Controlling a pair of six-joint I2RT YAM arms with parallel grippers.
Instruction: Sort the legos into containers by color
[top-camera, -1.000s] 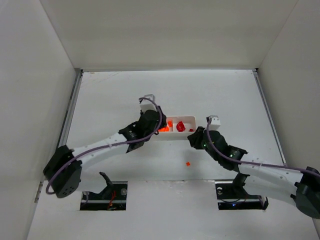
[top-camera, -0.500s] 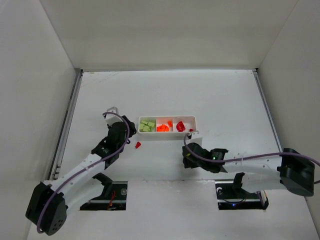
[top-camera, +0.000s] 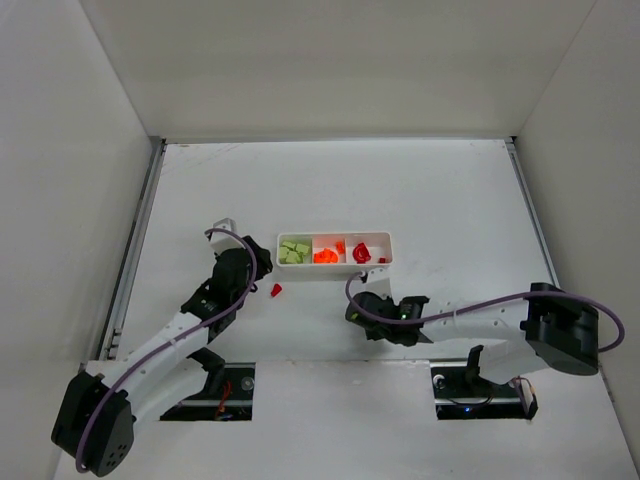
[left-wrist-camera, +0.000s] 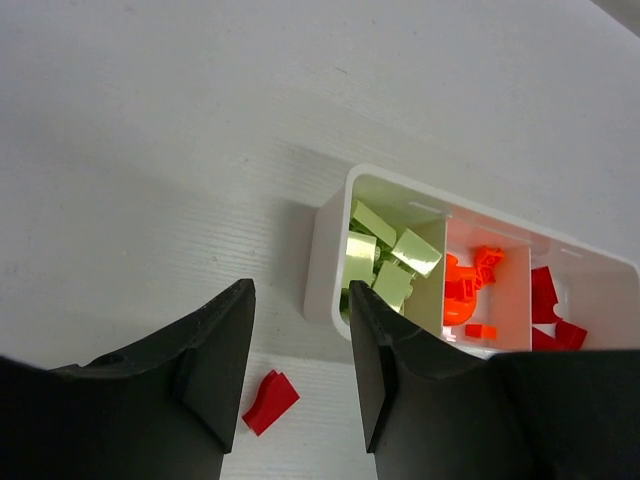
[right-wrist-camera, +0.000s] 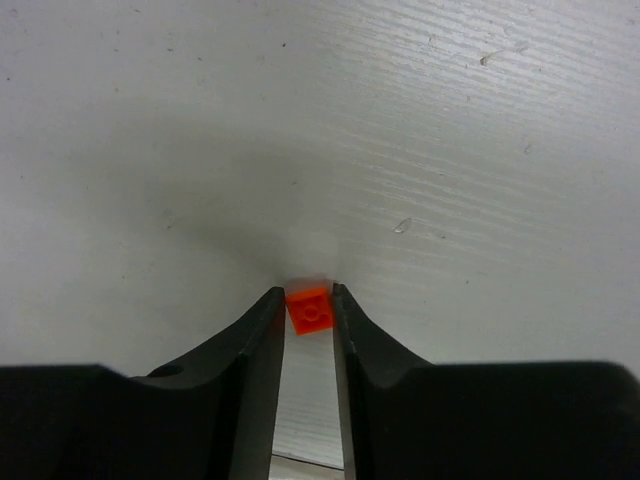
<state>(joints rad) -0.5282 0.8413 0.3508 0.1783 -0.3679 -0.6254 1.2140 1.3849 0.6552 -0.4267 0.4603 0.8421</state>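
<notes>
Orange brick (right-wrist-camera: 309, 310) seems pinched by the nearly closed right tool (right-wrist-camera: 306, 293).

Robot laboratory cell: bare white walls (top-camera: 330, 70) beyond and beside the left pincer (left-wrist-camera: 300, 292) enclose a white table (top-camera: 430, 180).

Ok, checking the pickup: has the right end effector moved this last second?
Yes: against the fixed white plastic tray, the right end effector has dropped back toward the arm bases and leftward, now around a small orange brick.
</notes>
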